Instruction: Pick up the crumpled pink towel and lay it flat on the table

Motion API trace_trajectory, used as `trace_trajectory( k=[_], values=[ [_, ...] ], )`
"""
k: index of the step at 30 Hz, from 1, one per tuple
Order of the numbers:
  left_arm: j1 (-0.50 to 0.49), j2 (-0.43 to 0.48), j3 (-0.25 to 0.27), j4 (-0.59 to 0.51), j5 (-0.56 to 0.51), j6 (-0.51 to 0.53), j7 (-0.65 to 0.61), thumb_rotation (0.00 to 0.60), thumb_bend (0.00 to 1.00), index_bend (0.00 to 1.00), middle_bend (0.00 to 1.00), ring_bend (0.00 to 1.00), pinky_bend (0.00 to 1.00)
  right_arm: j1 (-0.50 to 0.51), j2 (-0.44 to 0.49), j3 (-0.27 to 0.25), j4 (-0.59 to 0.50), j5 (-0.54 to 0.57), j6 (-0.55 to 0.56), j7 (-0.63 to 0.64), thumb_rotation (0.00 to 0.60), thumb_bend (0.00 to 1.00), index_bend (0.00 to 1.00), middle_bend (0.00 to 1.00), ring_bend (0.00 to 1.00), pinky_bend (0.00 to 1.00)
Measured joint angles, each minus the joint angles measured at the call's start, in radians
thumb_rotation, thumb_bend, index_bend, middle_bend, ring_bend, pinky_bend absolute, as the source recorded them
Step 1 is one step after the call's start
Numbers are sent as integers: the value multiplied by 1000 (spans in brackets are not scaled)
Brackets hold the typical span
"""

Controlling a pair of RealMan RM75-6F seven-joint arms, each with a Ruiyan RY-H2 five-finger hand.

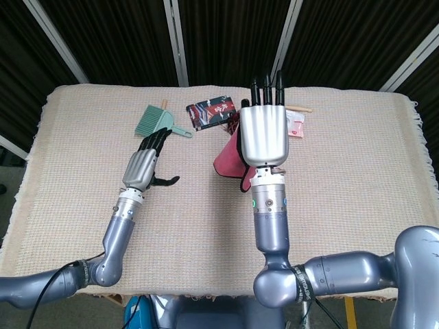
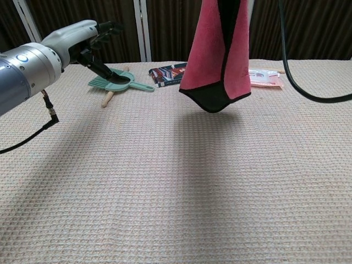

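Two hands: both raised over the worktop, left and right well apart.
Worktop (image 1: 357, 178): covered edge to edge by a beige waffle-weave cloth; a short fringe shows along its side edges in the head view.
Room: dark curtain folds behind the worktop, crossed by pale metal bars, some upright and some slanted.
Right hand (image 1: 263, 134): back toward the head camera, fingers pointing to the far edge; it holds the pink towel from above, though the grip itself is hidden in both views.
Pink towel (image 2: 215, 55): hangs in a long fold with a dark border at its lower end, clear of the cloth, its shadow on the weave below.
Left hand (image 1: 143, 168): fingers spread, thumb out to the side, nothing in it; it hovers near the green brush.
Green brush (image 1: 158, 121): lies flat by the far edge, over a wooden stick.
Patterned packet (image 1: 212, 112): flat, just right of the brush.
Small pink packet (image 2: 265, 79): flat near the far edge, on the right.
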Motion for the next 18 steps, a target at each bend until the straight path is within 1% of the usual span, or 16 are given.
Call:
trace_trajectory(
  k=[4,7,11,14,15,18],
  values=[
    [7,7,18,11,12,3,-31,600,209,0,0,0,33,31,-9,16,16,16,17,-36,600,477,642,190,4,0],
    [9,13,25,20,18,1,-52,600,209,0,0,0,33,73,-12,48,31,23,29,-68,600,477,646,191,4,0],
    [8,21,28,26,26,1,-73,600,209,0,0,0,33,128,-14,104,44,46,43,-103,600,477,646,191,4,0],
    [7,27,28,26,27,1,-82,600,208,0,0,0,33,152,-18,127,53,59,50,-111,600,477,646,190,4,0],
    [6,28,28,27,28,2,-85,600,197,0,0,0,33,158,-20,129,56,62,51,-112,600,477,646,190,4,0],
    [6,29,28,24,31,4,-94,600,115,0,0,0,33,169,-30,128,65,72,53,-114,600,477,646,191,4,0]
  ],
)
